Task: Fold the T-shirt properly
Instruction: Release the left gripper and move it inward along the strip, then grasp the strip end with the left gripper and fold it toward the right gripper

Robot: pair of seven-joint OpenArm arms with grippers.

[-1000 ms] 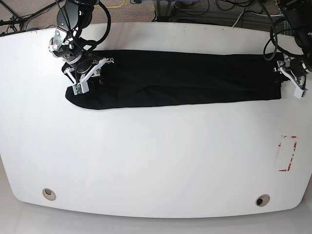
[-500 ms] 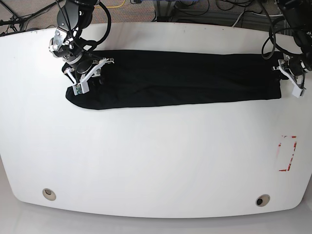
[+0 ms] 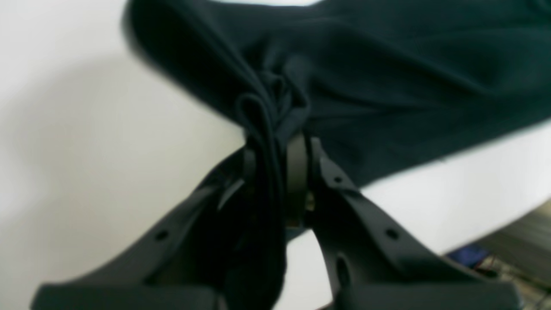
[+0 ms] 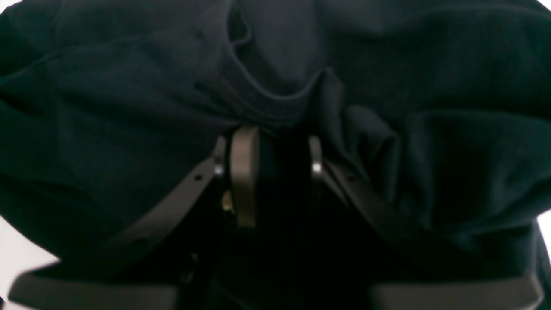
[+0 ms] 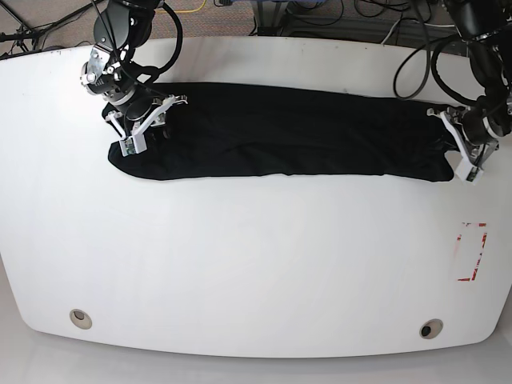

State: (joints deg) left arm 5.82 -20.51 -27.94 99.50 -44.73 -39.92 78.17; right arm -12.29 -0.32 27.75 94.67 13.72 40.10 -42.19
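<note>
the t-shirt (image 5: 280, 132) is lying as a long dark band across the upper part of the white table (image 5: 256, 264). at its right end the left pincer (image 3: 275, 159) is pinching bunched cloth; at upper left the right pincer (image 5: 144, 124) is gripping the other end.
</note>
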